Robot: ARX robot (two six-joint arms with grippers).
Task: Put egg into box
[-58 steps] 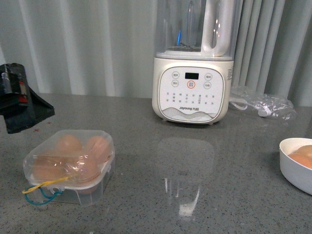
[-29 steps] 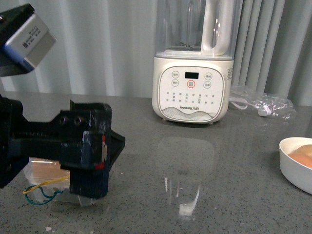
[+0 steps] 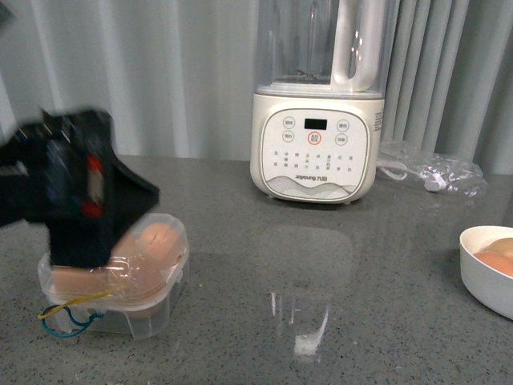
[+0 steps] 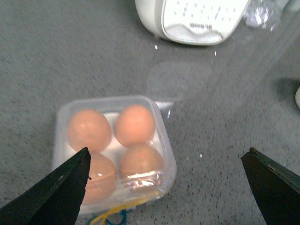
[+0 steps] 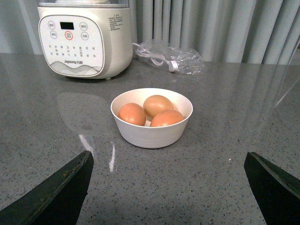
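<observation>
Clear-plastic box (image 4: pixel 115 154) is seen lid-shut, four eggs inside; front view half blocked by blurred left gripper (image 4: pixel 166 180), spread wide, empty. Right gripper (image 5: pixel 168 180) likewise wide, empty, bowl (image 5: pixel 151 133) ahead.

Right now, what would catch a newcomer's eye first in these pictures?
The left end effector, blurred and dark in the front view, hangs open over the clear box, which holds four brown eggs. A big cream blender stands behind, and a white bowl with three eggs sits to the right.

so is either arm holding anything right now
No, nothing is held. The left gripper is open above the closed box, and the right gripper is open short of the bowl.
</observation>
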